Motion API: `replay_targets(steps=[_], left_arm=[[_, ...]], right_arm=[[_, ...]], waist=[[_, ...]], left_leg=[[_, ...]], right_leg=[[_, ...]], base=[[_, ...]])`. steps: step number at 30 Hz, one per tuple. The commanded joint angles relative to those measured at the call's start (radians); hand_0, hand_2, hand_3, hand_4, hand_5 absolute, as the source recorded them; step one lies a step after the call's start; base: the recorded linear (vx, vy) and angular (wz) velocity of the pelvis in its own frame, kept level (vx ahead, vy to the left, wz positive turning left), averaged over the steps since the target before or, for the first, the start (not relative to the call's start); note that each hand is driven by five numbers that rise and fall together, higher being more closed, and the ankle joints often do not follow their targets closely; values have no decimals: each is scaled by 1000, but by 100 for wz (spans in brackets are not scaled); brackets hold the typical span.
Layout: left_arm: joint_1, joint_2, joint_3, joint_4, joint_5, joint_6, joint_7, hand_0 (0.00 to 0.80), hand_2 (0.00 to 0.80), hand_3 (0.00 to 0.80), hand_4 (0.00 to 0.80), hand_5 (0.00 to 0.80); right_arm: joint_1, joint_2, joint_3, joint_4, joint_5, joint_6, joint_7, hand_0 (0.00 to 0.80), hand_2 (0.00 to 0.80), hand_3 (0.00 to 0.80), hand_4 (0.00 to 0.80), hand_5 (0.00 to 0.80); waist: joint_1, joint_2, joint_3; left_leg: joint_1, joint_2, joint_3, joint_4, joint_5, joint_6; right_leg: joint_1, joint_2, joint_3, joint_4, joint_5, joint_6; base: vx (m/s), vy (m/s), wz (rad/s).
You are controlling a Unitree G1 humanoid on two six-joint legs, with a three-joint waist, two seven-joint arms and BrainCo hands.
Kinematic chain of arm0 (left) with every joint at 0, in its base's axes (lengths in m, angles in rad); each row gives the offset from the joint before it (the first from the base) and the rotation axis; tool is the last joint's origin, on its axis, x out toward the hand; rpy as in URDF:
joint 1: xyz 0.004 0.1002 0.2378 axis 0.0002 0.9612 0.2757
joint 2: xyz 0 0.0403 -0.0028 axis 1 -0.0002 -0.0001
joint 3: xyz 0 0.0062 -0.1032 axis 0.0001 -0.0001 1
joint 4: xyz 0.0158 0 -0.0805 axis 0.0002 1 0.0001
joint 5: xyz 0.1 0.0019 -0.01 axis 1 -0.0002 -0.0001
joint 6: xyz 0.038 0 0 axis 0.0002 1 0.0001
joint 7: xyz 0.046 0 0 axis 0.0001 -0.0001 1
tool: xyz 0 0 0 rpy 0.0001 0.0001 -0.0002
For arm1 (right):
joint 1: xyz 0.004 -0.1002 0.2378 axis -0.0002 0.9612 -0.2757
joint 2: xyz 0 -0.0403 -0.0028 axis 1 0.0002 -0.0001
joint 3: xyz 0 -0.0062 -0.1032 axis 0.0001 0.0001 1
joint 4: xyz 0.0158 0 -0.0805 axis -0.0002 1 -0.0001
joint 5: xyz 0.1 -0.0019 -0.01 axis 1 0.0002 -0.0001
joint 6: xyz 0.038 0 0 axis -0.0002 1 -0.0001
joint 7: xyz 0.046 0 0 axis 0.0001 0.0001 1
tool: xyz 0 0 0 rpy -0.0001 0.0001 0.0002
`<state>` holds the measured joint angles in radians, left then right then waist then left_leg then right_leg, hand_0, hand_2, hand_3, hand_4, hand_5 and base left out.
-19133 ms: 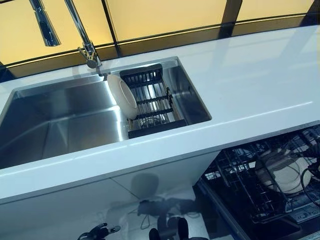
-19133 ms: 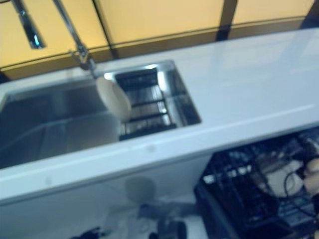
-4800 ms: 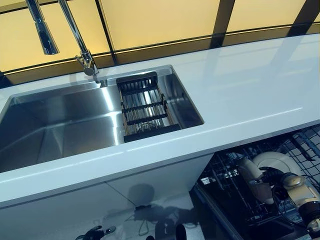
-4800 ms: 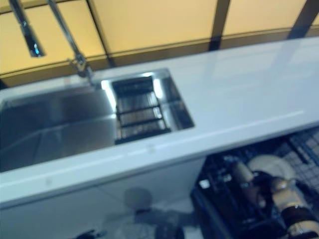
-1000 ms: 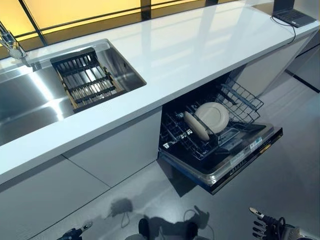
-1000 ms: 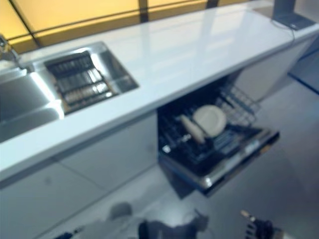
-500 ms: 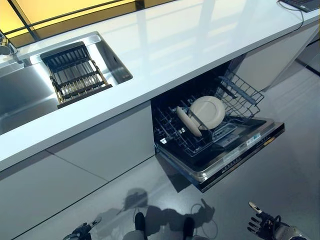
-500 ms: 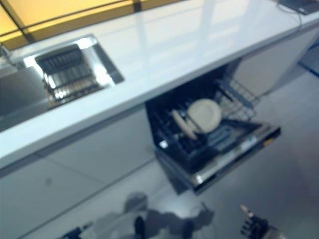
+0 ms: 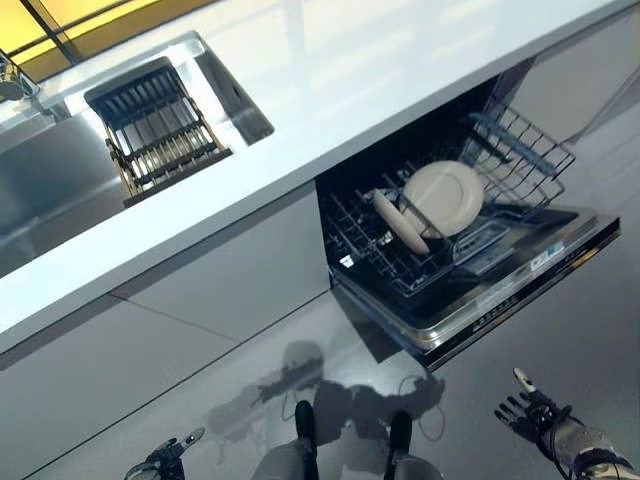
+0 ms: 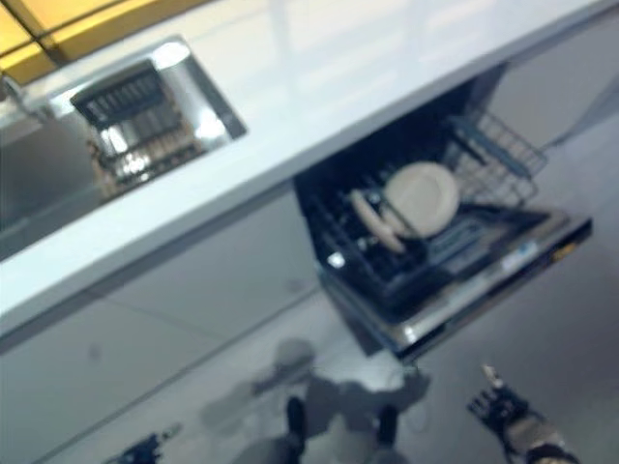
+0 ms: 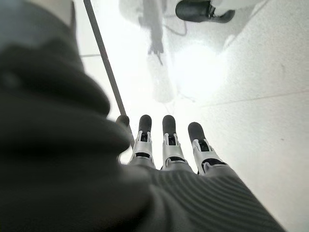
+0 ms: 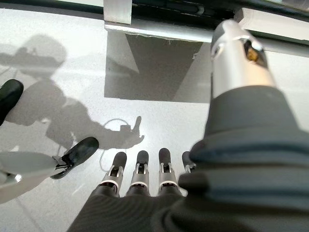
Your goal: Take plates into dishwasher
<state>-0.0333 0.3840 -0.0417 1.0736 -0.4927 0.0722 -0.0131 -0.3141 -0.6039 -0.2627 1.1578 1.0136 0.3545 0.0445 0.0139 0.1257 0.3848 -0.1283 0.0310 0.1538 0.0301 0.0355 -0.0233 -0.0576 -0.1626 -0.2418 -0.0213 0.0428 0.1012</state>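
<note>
Two cream plates stand on edge in the lower rack (image 9: 505, 145) of the open dishwasher: a round one (image 9: 443, 198) facing me and a second plate (image 9: 400, 222) edge-on just left of it. My right hand (image 9: 527, 412) hangs low above the floor, in front of the dishwasher door (image 9: 520, 295), fingers straight and empty. My left hand (image 9: 165, 460) hangs low at the lower left, also empty with straight fingers (image 11: 166, 137). Neither hand touches a plate.
The white counter (image 9: 380, 70) runs across above the dishwasher. A steel sink (image 9: 50, 190) at the left holds a dark drying rack (image 9: 160, 125) with no plate in it. Grey cabinet fronts (image 9: 190, 310) stand below the counter, with grey floor in front.
The view has shifted, so the dishwasher sits further left and higher. My right hand has moved down with fingers spread. One plate has moved from the sink into the dishwasher rack.
</note>
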Motion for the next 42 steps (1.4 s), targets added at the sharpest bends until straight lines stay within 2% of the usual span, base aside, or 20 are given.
replay_targets(steps=[1,5,10,15,19,30,42], left_arm=[[2,-8,-40,2,-18,-9,-7,0,0,0,0,0],[9,-20,-55,-8,-34,-7,-5,0,0,0,0,0],[8,-34,-76,-22,-41,-1,-2,0,0,0,0,0],[7,-42,-104,-43,-65,18,-4,0,0,0,0,0],[12,-45,-108,-39,-68,24,-5,0,0,0,0,0],[22,-16,-96,-54,-31,37,-23,0,0,0,0,0],[27,18,-74,-40,0,36,-32,0,0,0,0,0]], right_arm=[[-87,-86,9,12,67,-32,-21,0,0,0,0,0],[-163,-125,21,22,93,-36,-7,0,0,0,0,0],[-259,-150,56,18,25,-38,3,0,0,0,0,0],[-393,-168,125,-21,48,-11,-7,0,0,0,0,0],[-473,-156,171,-56,80,-15,-4,0,0,0,0,0],[-618,-112,279,-161,155,-66,88,0,0,0,0,0],[-681,-105,332,-208,203,-103,83,0,0,0,0,0]], waist=[[21,13,5],[28,41,25],[42,63,43],[61,82,50],[71,88,47],[113,53,25],[139,5,6]], left_leg=[[-34,-32,4,163,-145,81],[-70,-42,2,221,-155,81],[-85,-55,-7,255,-158,83],[-80,-71,-22,242,-142,81],[-68,-74,-26,220,-129,76],[-23,-60,-40,176,-119,71],[13,-46,-60,110,-96,62]], right_leg=[[-125,-31,-14,316,-180,-84],[-158,-47,-12,376,-203,-101],[-177,-65,-11,435,-222,-114],[-178,-76,-18,455,-234,-117],[-162,-74,-27,440,-234,-117],[-83,-61,-59,370,-214,-106],[-19,-26,-85,283,-188,-93]], base=[[-23,17,9],[-7,46,11],[-2,42,14],[0,50,10],[5,45,4],[3,-2,1],[6,-12,0]])
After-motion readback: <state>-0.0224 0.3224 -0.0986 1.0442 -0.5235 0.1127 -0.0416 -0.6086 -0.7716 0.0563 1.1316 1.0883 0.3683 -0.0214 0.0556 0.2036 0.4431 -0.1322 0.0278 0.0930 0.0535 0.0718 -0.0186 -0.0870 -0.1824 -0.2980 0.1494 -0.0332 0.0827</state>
